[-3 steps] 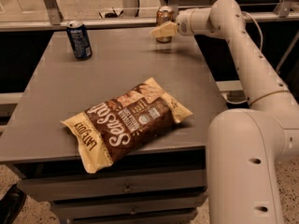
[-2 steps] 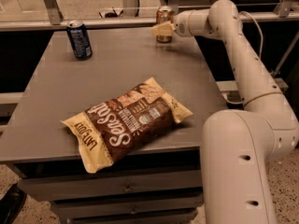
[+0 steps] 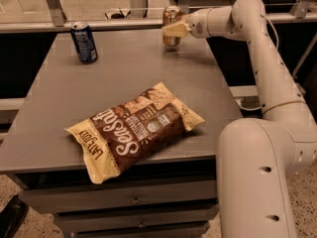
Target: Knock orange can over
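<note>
The orange can [image 3: 171, 19] stands at the far edge of the grey table [image 3: 124, 78], right of the middle, leaning slightly. My gripper [image 3: 173, 29] is at the far right of the table, closing around the can. The arm reaches in from the right.
A dark blue can [image 3: 84, 42] stands upright at the far left of the table. A brown and cream snack bag [image 3: 136, 129] lies near the front edge. A metal rail runs behind the table. Drawers sit under the tabletop.
The gripper has moved a little to the right, closing around the orange can. The can appears nudged left. The blue can and the bag have not moved.
</note>
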### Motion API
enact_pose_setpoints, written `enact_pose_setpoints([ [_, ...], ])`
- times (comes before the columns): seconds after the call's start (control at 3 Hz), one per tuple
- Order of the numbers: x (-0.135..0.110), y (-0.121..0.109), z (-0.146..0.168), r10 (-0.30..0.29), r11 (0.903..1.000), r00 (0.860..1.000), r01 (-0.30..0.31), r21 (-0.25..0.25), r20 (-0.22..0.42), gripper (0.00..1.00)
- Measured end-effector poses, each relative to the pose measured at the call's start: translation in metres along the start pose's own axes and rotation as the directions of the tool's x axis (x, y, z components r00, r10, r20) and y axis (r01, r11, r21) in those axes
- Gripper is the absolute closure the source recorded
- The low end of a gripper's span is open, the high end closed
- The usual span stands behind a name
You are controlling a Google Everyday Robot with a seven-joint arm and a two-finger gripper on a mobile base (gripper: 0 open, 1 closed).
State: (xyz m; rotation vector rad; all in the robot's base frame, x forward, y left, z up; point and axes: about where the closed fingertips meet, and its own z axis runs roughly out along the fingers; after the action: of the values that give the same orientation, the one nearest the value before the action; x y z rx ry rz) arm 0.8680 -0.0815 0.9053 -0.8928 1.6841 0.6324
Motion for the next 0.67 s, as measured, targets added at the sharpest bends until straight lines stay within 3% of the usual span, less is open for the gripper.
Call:
enact_pose_setpoints([
  [0.33, -0.018, 0.036, -0.015, -0.122, 0.9857, 0.992, 0.118, -0.12, -0.025, 1.0],
  [0.67, -0.02, 0.074, -0.03, -0.299, 0.9304, 0.948, 0.265, -0.253, -0.107, 1.0],
])
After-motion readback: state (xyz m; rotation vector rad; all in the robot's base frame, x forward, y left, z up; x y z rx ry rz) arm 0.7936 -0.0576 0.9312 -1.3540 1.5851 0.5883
